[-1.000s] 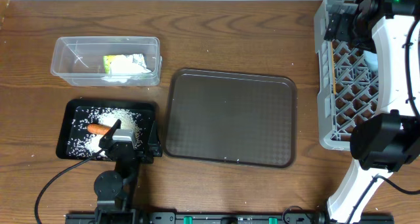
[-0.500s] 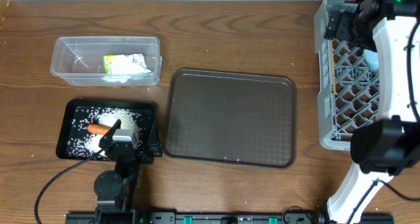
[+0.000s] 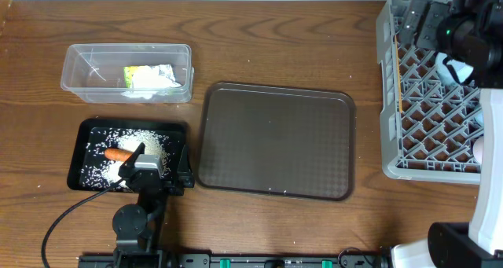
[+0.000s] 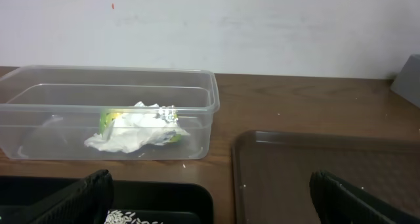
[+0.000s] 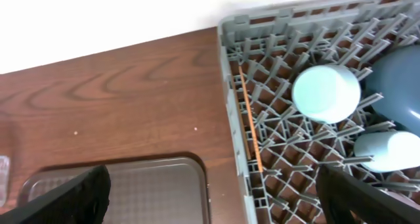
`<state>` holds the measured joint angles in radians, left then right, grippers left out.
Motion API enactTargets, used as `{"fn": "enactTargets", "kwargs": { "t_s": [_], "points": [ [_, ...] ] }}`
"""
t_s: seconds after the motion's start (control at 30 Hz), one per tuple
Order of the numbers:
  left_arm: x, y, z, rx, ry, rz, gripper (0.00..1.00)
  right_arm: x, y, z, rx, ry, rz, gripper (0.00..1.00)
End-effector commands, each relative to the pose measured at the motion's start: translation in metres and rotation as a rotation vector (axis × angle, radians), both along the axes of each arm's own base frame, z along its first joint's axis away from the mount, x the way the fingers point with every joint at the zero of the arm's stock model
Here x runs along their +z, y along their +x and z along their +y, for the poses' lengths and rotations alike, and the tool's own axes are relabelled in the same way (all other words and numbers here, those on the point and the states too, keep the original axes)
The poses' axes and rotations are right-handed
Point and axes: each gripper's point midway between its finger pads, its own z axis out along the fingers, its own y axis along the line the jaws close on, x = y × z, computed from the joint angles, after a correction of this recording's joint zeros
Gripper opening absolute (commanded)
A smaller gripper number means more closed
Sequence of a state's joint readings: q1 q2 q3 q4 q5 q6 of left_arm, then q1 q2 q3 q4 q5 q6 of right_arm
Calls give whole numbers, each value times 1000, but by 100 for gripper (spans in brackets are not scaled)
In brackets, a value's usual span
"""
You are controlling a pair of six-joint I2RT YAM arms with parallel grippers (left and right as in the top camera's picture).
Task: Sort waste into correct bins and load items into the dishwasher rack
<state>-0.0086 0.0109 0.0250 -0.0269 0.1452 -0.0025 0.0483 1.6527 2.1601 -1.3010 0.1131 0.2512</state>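
**Change:** the right arm, which lay across the dishwasher rack (image 3: 387, 103), is now lifted to the upper right of the overhead frame. The left arm is unmoved.
**Reading:** loading looks finished.
**Rack:** holds the chopsticks (image 5: 249, 119), the light-blue bowl (image 5: 326, 92) and a pale cup (image 5: 384, 152).
**Black tray (image 3: 78, 154), lower left:** holds the carrot (image 3: 118, 153) and rice (image 3: 148, 144).
**Clear tub (image 3: 75, 71), upper left:** holds the tissue (image 4: 128, 138) and wrapper (image 4: 106, 119).
**Right tool (image 5: 211, 191):** jaws wide, empty, above the rack's corner.
**Left tool (image 4: 210, 198):** jaws wide, empty.

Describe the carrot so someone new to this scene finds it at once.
Start at the big brown serving tray. Just left of it lies a shallow black tray scattered with white rice grains. The carrot is the only orange thing in it.
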Motion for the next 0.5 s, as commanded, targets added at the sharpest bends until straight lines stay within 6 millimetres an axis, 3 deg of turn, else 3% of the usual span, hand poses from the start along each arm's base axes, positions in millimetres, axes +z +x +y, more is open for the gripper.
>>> {"fn": "enactTargets", "kwargs": {
  "t_s": [0.0, 0.2, 0.47],
  "points": [
    [-15, 0, 0, 3, 11, 38, 98, -2, 2, 11, 35, -17, 5, 99],
    [-15, 0, 0, 3, 11, 38, 98, 3, 5, 28, 72, -21, -20, 99],
    [-15, 0, 0, 3, 11, 38, 98, 0, 0, 30, 42, 24, -8, 99]
  ]
}}
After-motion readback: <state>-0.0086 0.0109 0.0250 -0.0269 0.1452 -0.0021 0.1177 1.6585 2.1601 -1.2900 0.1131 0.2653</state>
